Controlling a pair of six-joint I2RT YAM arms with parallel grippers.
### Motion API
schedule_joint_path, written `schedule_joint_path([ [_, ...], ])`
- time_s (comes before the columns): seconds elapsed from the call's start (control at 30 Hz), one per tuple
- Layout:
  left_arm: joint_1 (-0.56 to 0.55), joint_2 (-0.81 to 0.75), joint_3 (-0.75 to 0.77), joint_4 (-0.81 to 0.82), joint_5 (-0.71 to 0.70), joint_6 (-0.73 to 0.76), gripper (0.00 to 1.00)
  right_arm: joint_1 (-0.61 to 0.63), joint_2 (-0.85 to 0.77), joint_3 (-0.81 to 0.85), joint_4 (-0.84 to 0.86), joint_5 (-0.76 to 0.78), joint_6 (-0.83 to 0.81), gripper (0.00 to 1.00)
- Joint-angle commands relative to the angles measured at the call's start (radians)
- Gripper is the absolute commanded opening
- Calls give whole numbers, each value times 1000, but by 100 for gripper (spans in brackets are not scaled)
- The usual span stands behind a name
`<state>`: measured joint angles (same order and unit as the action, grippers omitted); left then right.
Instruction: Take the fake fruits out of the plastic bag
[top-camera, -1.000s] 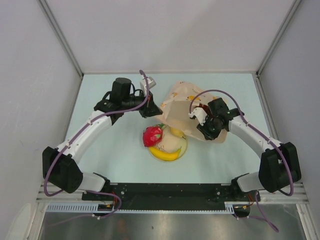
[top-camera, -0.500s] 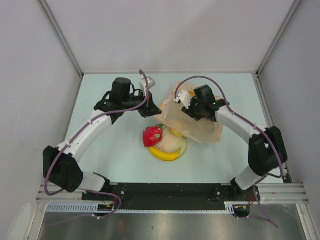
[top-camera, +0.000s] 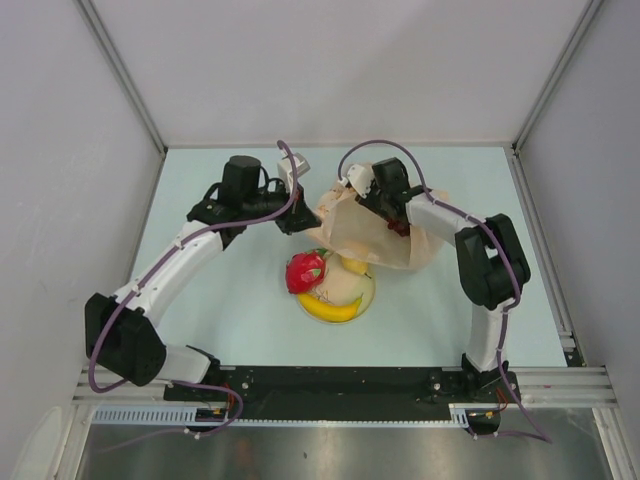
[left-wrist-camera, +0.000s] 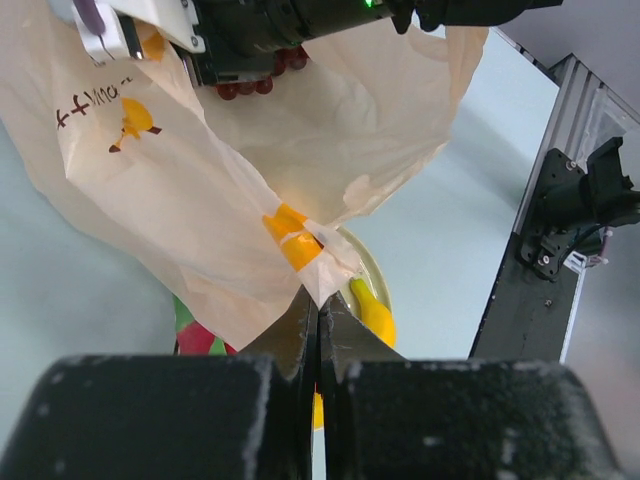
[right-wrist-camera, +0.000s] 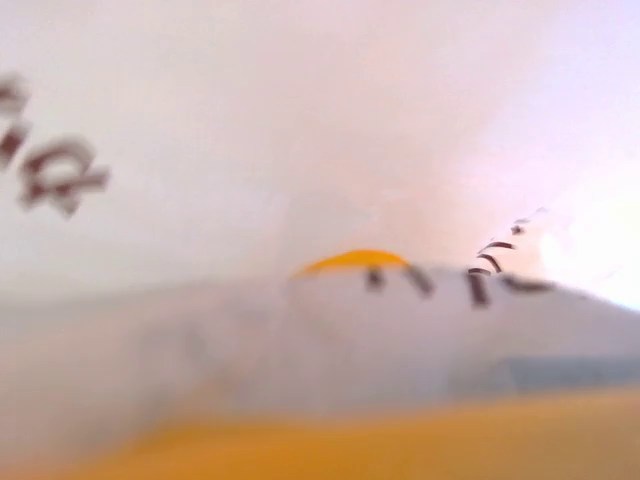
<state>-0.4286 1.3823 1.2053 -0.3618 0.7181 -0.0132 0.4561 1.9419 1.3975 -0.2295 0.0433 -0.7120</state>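
Note:
The pale orange plastic bag (top-camera: 365, 235) lies behind the plate, and my left gripper (top-camera: 300, 220) is shut on one corner, holding it up. The left wrist view shows that pinched corner at the left gripper (left-wrist-camera: 320, 300) and the bag (left-wrist-camera: 190, 190) spread above it. My right gripper (top-camera: 392, 218) is over the bag's middle, with the dark red grape bunch (top-camera: 398, 228) at its fingers. From the left wrist, the grape bunch (left-wrist-camera: 258, 80) hangs under the right gripper (left-wrist-camera: 255, 55). The banana (top-camera: 330, 310), red fruit (top-camera: 305, 270) and pear (top-camera: 353, 266) lie on the plate. The right wrist view is a blur of the bag (right-wrist-camera: 300, 150).
The cream plate (top-camera: 366, 296) sits at the near middle of the table, partly under the bag's front edge. Grey walls close in the left, far and right sides. A black rail (top-camera: 340, 385) with the arm bases runs along the near edge.
My right arm has swung from the bag's near right side up and leftwards, over the bag's far middle. The left arm, plate and fruits on it have stayed put.

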Motion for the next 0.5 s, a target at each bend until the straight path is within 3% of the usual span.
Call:
schedule_joint_path([
  [0.0, 5, -40, -15, 15, 17, 25, 0, -4, 17, 55, 68, 75, -32, 38],
  [0.47, 5, -45, -23, 24, 20, 22, 0, -11, 57, 52, -1, 40, -46, 38],
])
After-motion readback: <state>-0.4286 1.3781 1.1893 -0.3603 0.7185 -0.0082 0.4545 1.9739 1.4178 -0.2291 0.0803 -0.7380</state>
